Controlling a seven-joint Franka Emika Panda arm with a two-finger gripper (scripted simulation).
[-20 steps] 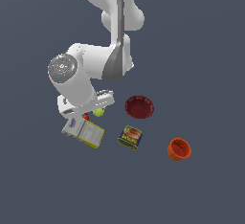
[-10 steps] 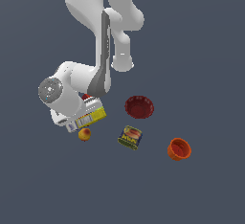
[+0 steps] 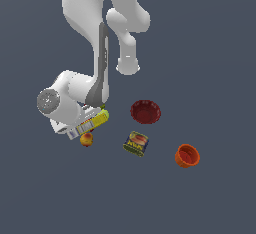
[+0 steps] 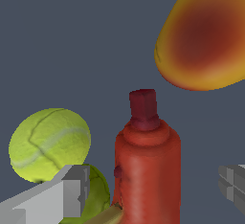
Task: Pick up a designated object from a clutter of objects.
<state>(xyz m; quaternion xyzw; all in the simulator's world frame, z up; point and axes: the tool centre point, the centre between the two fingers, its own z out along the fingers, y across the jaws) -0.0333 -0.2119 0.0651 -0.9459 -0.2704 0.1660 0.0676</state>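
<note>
Only unreadable print on tin.

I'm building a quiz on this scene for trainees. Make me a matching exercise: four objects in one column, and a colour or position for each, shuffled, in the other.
Objects
1. ribbed bowl
2. small cup
3. labelled tin
4. tennis ball

Descriptions
A. orange, farthest toward the exterior view's right
B. yellow-green, close beside the red bottle-shaped object in the wrist view
C. dark red, empty
D. lying just below the bowl in the exterior view

Pairs: 1-C, 2-A, 3-D, 4-B
</note>
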